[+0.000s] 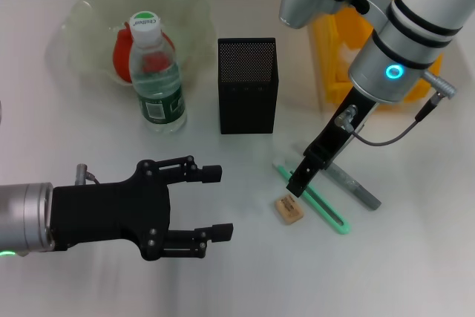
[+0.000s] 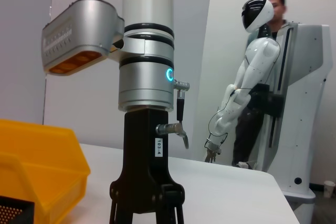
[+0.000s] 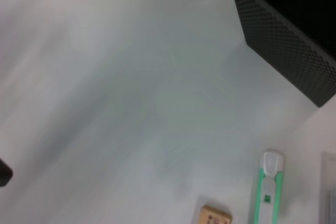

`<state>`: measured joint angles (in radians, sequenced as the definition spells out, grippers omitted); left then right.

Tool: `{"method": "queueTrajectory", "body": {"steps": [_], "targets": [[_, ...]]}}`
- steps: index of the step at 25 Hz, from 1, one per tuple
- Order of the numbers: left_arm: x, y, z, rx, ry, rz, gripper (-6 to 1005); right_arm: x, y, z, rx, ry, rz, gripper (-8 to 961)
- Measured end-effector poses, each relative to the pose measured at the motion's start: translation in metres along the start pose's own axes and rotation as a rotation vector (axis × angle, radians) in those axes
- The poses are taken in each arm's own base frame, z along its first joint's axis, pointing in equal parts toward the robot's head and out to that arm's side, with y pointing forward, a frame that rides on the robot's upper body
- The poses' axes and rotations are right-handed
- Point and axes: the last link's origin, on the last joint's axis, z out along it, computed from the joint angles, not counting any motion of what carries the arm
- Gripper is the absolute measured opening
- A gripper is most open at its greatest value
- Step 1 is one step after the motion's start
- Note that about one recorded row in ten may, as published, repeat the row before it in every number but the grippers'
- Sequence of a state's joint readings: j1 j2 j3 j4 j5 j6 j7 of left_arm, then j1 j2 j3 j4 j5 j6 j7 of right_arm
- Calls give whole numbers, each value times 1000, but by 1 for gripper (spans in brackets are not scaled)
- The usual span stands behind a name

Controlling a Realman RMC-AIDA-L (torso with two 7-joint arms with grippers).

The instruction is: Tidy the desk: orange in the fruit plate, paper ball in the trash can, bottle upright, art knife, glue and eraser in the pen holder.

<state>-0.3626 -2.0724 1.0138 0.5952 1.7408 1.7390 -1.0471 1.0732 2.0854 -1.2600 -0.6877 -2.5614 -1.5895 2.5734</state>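
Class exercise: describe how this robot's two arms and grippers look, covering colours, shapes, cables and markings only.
The left gripper is matte black with two linked parallel fingers on a silver cylindrical wrist. The right gripper is also black, slim, on a white and silver arm with black bands, a glowing cyan ring, a grey cable and a small white "103-4" label.

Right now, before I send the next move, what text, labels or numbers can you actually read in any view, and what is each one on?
"103-4": small white sticker on the black mount of the right gripper, read in the left wrist view.
Bottle green label: print too small to read.
Bottle cap: a mark on top, unreadable.
Eraser: printed marks, too blurred to read.
Art knife, glue, pen holder: no text visible.
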Motion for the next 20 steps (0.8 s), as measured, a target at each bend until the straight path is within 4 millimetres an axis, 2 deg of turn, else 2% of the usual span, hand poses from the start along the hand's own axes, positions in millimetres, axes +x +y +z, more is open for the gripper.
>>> {"method": "queueTrajectory", "body": {"steps": [20], "targets": [[-2,1,0,2,2,10,785,0,-5,11,26,2,23,804]]}}
